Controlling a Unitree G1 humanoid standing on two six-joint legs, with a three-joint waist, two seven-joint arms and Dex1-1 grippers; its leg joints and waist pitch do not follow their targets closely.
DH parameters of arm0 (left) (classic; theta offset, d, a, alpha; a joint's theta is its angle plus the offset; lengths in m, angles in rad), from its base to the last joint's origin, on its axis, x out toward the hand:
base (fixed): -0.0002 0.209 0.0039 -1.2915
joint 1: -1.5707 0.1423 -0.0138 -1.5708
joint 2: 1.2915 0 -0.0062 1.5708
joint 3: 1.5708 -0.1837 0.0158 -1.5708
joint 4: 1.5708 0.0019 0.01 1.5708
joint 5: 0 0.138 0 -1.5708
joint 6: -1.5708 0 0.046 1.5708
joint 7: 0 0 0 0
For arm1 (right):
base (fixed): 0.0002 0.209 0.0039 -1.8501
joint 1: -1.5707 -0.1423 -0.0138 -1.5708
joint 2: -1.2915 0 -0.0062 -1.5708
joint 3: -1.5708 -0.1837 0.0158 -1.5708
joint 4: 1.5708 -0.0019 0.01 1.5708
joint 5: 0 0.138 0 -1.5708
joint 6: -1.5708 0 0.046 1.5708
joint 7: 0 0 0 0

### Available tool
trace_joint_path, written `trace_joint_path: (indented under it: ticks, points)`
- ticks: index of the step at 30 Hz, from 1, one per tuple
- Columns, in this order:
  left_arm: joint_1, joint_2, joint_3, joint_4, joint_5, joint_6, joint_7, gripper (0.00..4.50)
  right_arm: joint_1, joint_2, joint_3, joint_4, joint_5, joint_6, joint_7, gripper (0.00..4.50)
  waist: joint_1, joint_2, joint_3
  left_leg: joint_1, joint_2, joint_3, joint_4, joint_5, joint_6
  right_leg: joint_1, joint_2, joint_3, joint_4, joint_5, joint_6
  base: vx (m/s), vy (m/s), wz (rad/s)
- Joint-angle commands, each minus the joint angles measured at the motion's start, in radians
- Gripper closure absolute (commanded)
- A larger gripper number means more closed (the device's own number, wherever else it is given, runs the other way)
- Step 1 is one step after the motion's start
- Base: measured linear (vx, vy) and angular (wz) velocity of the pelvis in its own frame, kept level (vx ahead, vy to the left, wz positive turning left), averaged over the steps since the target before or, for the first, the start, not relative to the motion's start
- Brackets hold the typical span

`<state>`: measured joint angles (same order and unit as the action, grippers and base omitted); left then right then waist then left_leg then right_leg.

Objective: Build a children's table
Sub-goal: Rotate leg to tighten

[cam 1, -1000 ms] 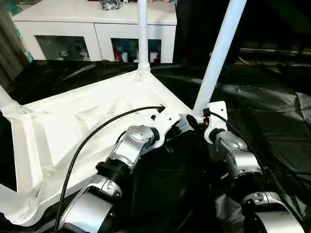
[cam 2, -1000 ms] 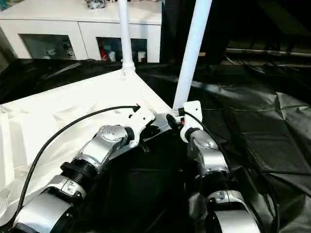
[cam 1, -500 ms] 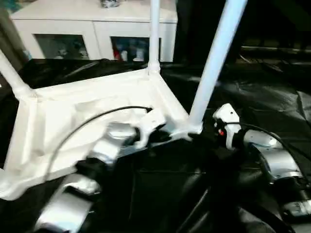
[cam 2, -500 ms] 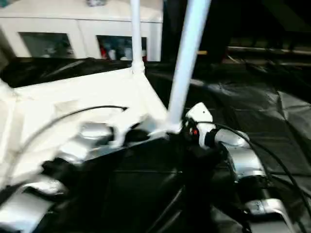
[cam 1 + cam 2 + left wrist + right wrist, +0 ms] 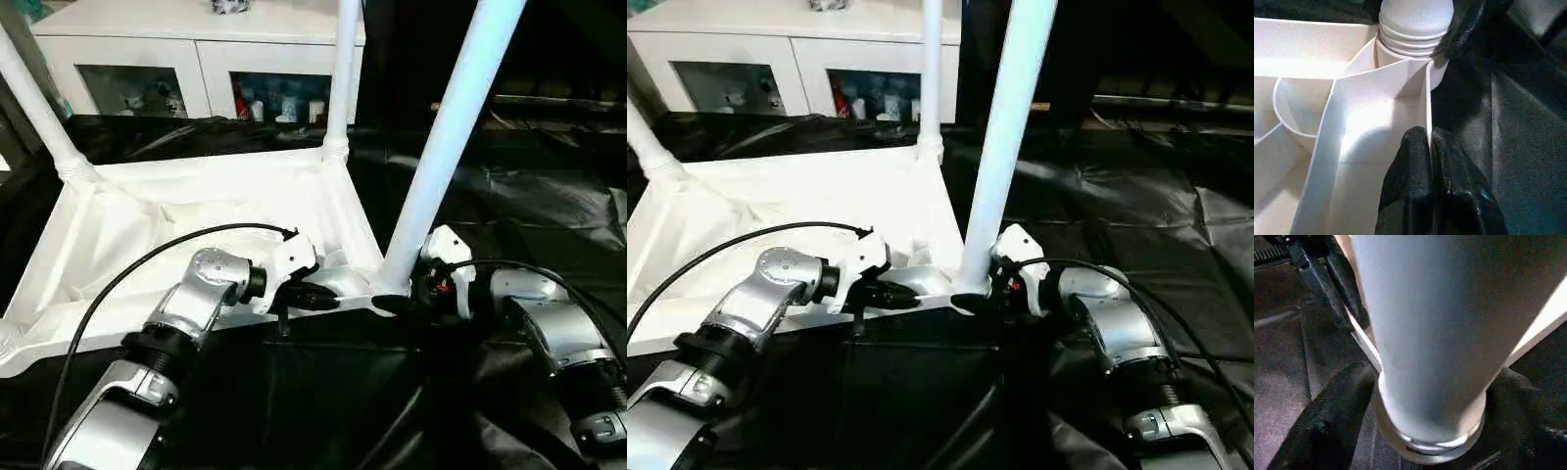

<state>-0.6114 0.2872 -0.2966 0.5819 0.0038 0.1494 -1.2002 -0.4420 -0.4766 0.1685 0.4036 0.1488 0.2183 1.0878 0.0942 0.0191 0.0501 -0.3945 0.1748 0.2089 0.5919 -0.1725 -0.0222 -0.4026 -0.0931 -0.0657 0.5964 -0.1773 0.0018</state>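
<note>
my left gripper [image 5: 1429, 147] is pinched shut on the near rim of the upturned table top [image 5: 196, 225], which lies ribs-up on the black sheet [image 5: 529, 196]; my right gripper [image 5: 1425, 396] has its fingers wrapped around the base of the nearest leg [image 5: 446, 137] at its corner socket; i see three legs standing in sockets, the far leg [image 5: 341, 78] and the left leg [image 5: 39, 108] among them; the fourth corner sits at the frame edge, so i cannot tell; i judge the build nearly done, with seating this leg and flipping left.

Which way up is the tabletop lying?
Upside down: the tabletop shows its ribbed underside, and the legs rise from its corner sockets. The left end effector pinches its rim.
</note>
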Motion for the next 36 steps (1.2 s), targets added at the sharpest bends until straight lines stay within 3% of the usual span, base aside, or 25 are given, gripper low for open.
trace_joint_path:
  ticks: [1, 6, 13, 16, 18, 20, 21, 22, 23, 24, 25, 27, 30, 34, 36]
  points:
    - [0.002, -0.002, -0.006, -0.037, -0.016, 0.003, -0.017, 4.5, -0.003, -0.001, 0.012, -0.012, 0.014, 0.014, 0.018, 1.23, 0.0, -0.017, -0.066, 0.029, 0.066, -0.029, -0.069, -0.198, 0.058, 0.042, -0.068, 0.044, -0.063, -0.2, -0.249, 0.0, 0.0, 0.0]
    - [0.004, 0.003, -0.008, -0.041, -0.019, 0.007, -0.021, 4.5, 0.0, -0.001, 0.014, -0.014, 0.011, 0.016, 0.03, 1.68, 0.001, -0.02, -0.068, 0.028, 0.064, -0.027, -0.065, -0.172, 0.072, 0.043, -0.067, 0.044, -0.059, -0.168, -0.255, 0.0, 0.0, 0.0]
    - [0.01, 0.006, -0.01, -0.047, -0.016, 0.014, -0.017, 4.5, 0.013, 0.007, 0.017, -0.008, 0.01, 0.023, 0.024, 1.77, 0.0, -0.019, -0.069, 0.028, 0.064, -0.028, -0.063, -0.167, 0.075, 0.043, -0.066, 0.043, -0.057, -0.163, -0.258, 0.0, 0.0, 0.0]
    - [-0.006, -0.03, 0.01, -0.007, 0.01, 0.024, 0.098, 4.5, 0.019, 0.057, -0.004, 0.033, 0.004, 0.033, -0.07, 1.77, -0.003, -0.017, -0.067, 0.028, 0.063, -0.028, -0.064, -0.18, 0.068, 0.042, -0.067, 0.044, -0.06, -0.173, -0.259, 0.0, 0.0, 0.0]
    - [-0.031, -0.084, 0.032, 0.046, 0.025, 0.012, 0.215, 4.5, 0.012, 0.126, -0.035, 0.068, 0.0, 0.065, -0.199, 1.78, -0.008, -0.015, -0.06, 0.035, 0.06, -0.028, -0.069, -0.243, 0.04, 0.035, -0.065, 0.044, -0.075, -0.269, -0.242, 0.0, 0.0, 0.0]
    - [-0.038, -0.099, 0.036, 0.059, 0.028, 0.01, 0.244, 4.5, 0.009, 0.145, -0.04, 0.076, -0.006, 0.07, -0.238, 1.78, -0.009, -0.018, -0.058, 0.037, 0.06, -0.035, -0.075, -0.288, 0.009, 0.039, -0.071, 0.043, -0.083, -0.366, -0.209, 0.0, 0.0, 0.0]
    - [-0.047, -0.123, 0.039, 0.077, 0.035, 0.014, 0.289, 4.5, 0.001, 0.18, -0.054, 0.096, -0.014, 0.079, -0.312, 1.78, -0.01, -0.01, -0.058, 0.039, 0.061, -0.038, -0.077, -0.304, -0.005, 0.036, -0.071, 0.043, -0.086, -0.392, -0.191, -0.051, 0.008, -0.02]
    - [-0.056, -0.145, 0.039, 0.091, 0.043, 0.02, 0.33, 4.5, -0.009, 0.211, -0.07, 0.117, -0.021, 0.08, -0.383, 1.78, -0.015, -0.011, -0.056, 0.041, 0.062, -0.037, -0.08, -0.319, -0.013, 0.031, -0.068, 0.045, -0.089, -0.397, -0.188, 0.0, 0.0, 0.0]
    - [-0.077, -0.205, 0.041, 0.123, 0.058, 0.041, 0.432, 4.5, -0.038, 0.281, -0.116, 0.174, -0.035, 0.076, -0.567, 1.78, -0.02, -0.006, -0.055, 0.044, 0.06, -0.042, -0.082, -0.346, -0.037, 0.029, -0.069, 0.043, -0.089, -0.422, -0.183, 0.0, 0.0, 0.0]
    - [-0.092, -0.248, 0.045, 0.144, 0.066, 0.056, 0.505, 4.5, -0.059, 0.326, -0.147, 0.213, -0.044, 0.072, -0.694, 1.78, -0.029, -0.011, -0.054, 0.046, 0.058, -0.044, -0.083, -0.38, -0.057, 0.027, -0.069, 0.041, -0.093, -0.454, -0.174, 0.0, 0.0, 0.0]
    - [-0.093, -0.253, 0.046, 0.145, 0.065, 0.059, 0.51, 4.5, -0.061, 0.329, -0.148, 0.216, -0.045, 0.071, -0.701, 1.78, -0.032, -0.011, -0.056, 0.048, 0.056, -0.046, -0.083, -0.391, -0.061, 0.028, -0.07, 0.039, -0.095, -0.47, -0.168, 0.0, 0.0, 0.0]
    - [-0.104, -0.295, 0.047, 0.154, 0.063, 0.078, 0.555, 4.5, -0.082, 0.357, -0.154, 0.243, -0.059, 0.056, -0.763, 1.78, -0.036, -0.007, -0.055, 0.049, 0.055, -0.045, -0.082, -0.408, -0.048, 0.024, -0.07, 0.04, -0.107, -0.471, -0.152, 0.0, 0.0, 0.0]
    - [-0.119, -0.346, 0.033, 0.174, 0.081, 0.069, 0.583, 4.5, -0.115, 0.395, -0.154, 0.282, -0.077, 0.028, -0.812, 1.78, -0.035, -0.009, -0.058, 0.047, 0.051, -0.04, -0.079, -0.387, -0.024, 0.024, -0.069, 0.042, -0.108, -0.441, -0.155, 0.0, 0.0, 0.0]
    - [-0.128, -0.343, 0.029, 0.198, 0.097, 0.043, 0.588, 4.5, -0.13, 0.406, -0.157, 0.305, -0.092, 0.003, -0.826, 1.78, -0.035, -0.007, -0.058, 0.039, 0.053, -0.041, -0.082, -0.355, -0.009, 0.031, -0.067, 0.041, -0.103, -0.408, -0.155, 0.0, 0.0, 0.0]
    - [-0.131, -0.33, 0.03, 0.211, 0.103, 0.034, 0.591, 4.5, -0.138, 0.412, -0.171, 0.315, -0.084, -0.023, -0.827, 1.22, -0.037, -0.007, -0.059, 0.038, 0.053, -0.041, -0.083, -0.362, -0.008, 0.031, -0.067, 0.041, -0.102, -0.401, -0.159, 0.0, 0.0, 0.0]
